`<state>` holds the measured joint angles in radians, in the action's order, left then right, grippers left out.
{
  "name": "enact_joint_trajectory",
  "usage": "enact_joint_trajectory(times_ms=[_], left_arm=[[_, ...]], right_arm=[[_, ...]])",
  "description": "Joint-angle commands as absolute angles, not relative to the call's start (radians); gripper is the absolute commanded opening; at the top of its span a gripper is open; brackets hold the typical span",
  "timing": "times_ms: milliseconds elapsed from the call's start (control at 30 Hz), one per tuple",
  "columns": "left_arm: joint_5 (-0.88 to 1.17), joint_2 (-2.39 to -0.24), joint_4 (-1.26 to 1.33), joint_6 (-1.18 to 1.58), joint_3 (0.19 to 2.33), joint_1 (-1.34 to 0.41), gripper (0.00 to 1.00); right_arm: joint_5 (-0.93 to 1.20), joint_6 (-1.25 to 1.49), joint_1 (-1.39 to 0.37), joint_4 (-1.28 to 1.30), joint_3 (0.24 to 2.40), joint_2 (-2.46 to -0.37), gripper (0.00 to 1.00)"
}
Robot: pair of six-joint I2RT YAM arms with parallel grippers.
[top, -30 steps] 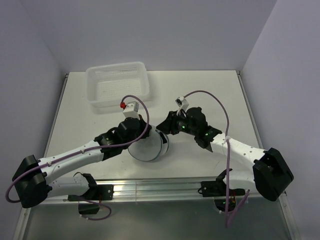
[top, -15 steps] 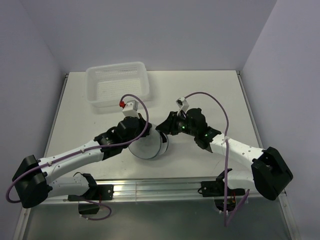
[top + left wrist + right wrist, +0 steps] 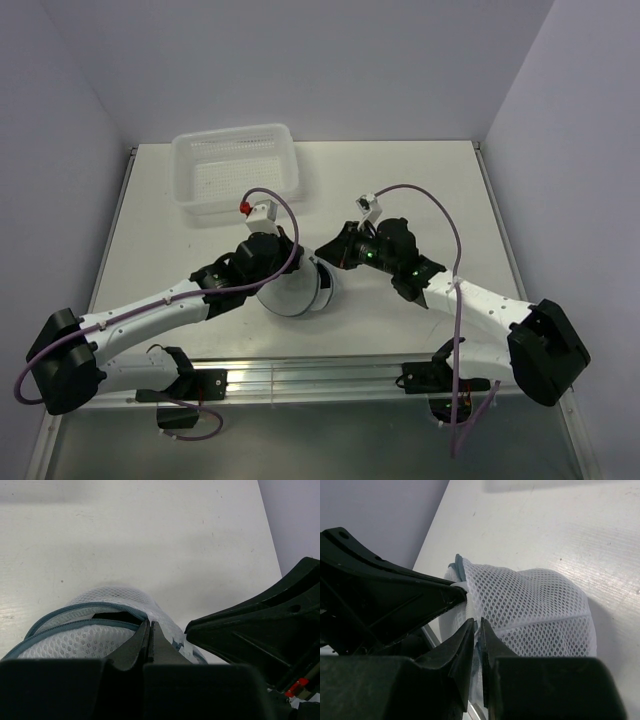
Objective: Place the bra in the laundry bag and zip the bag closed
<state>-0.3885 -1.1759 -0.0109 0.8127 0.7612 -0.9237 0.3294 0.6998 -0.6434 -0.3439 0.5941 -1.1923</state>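
The laundry bag (image 3: 298, 290) is a white mesh dome with a teal zipper rim, sitting on the table between the two arms. My left gripper (image 3: 291, 266) is shut on its zipper rim (image 3: 75, 622), right where the open part of the zipper ends. A short dark gap (image 3: 112, 615) shows in the zipper. The bra is hidden, and only that darkness shows inside. My right gripper (image 3: 322, 258) is shut on the bag's edge (image 3: 470, 605), close beside the left fingers (image 3: 395, 597). The mesh (image 3: 535, 610) bulges to the right of the right jaws.
A white perforated plastic basket (image 3: 238, 172) stands at the back left of the table. The table's right edge and a purple wall lie beyond the right arm (image 3: 470, 300). An aluminium rail (image 3: 300, 375) runs along the near edge.
The left gripper has kept hold of the bag, and the right one has closed from partly open. The bag and both wrists have barely moved.
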Motion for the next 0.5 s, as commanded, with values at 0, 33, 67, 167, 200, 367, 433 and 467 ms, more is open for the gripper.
enact_joint_trajectory(times_ms=[0,33,67,167,200,367,433,467], left_arm=[[-0.390,-1.183,0.035,0.793,0.772,-0.917,0.00],[-0.390,-1.184,0.034,0.792,0.773,-0.916,0.00],[-0.388,-1.186,0.037,0.792,0.773,-0.914,0.00],[-0.382,-1.183,0.043,0.792,0.776,-0.914,0.00],[-0.382,-1.183,0.041,0.793,0.776,-0.914,0.00],[-0.380,-1.187,0.041,0.796,0.776,-0.914,0.00],[-0.379,-1.186,0.046,0.795,0.775,-0.914,0.00],[-0.379,-1.187,0.046,0.796,0.775,-0.914,0.00]], right_arm=[[0.319,0.704,-0.644,-0.383,0.581,-1.141,0.17],[0.319,0.704,-0.644,-0.383,0.578,-1.131,0.17],[0.319,0.700,-0.644,-0.385,0.575,-1.126,0.17],[0.314,0.695,-0.643,-0.367,0.583,-1.143,0.24],[0.321,0.701,-0.643,-0.373,0.581,-1.146,0.24],[0.354,0.716,-0.643,-0.403,0.589,-1.186,0.23],[0.353,0.716,-0.643,-0.403,0.591,-1.195,0.24],[0.345,0.716,-0.643,-0.402,0.594,-1.198,0.24]])
